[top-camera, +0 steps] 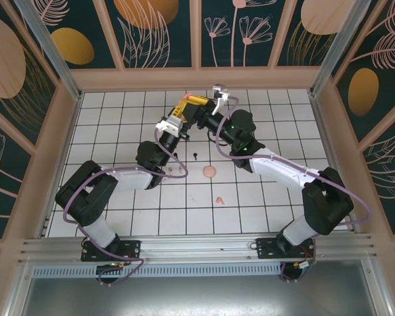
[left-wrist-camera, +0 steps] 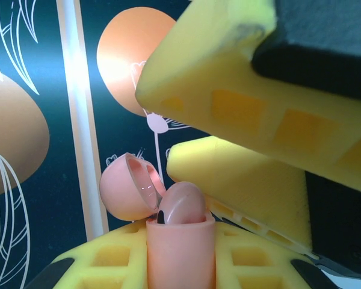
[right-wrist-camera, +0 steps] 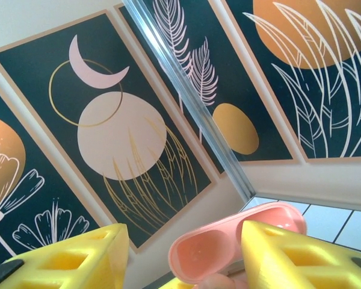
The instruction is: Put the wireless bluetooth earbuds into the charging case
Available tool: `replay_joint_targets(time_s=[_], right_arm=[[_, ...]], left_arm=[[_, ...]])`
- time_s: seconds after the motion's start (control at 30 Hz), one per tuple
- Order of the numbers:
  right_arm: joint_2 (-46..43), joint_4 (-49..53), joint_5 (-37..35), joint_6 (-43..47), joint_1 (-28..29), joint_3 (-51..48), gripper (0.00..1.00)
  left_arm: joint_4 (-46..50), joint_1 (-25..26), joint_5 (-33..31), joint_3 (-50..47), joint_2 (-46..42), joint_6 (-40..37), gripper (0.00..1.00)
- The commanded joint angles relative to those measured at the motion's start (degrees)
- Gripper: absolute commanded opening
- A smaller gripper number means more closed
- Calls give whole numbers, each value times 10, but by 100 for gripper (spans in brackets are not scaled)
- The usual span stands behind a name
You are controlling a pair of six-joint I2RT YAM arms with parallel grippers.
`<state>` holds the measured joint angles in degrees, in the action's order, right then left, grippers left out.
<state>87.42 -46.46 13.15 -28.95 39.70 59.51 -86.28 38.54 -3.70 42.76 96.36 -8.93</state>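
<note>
Left wrist: left fingers (left-wrist-camera: pixel 102 268) clamp open pink charging case (left-wrist-camera: pixel 180 256)

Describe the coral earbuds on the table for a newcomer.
On the white tiled table, look near the middle. Just toward the near edge from the round pink object lie the coral earbuds, the only coral speck; other earbuds are black or pale.

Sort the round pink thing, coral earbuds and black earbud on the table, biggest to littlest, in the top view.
1. round pink thing
2. coral earbuds
3. black earbud
The last two look nearly alike.
</note>
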Motion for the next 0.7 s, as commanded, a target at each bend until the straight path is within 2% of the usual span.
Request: replay_joint_targets(time_s=[0.0, 0.33, 0.67], right_arm=[[2, 50, -9, -18, -11, -10, 55], [-12, 47, 9, -46, -29, 14, 68], [-133, 124, 4, -36, -37, 3, 74]], left_arm=[[-133, 6, 26, 19, -32, 19, 0], [-134, 6, 27, 9, -36, 29, 0], [-131, 5, 19, -33, -61, 43, 0]])
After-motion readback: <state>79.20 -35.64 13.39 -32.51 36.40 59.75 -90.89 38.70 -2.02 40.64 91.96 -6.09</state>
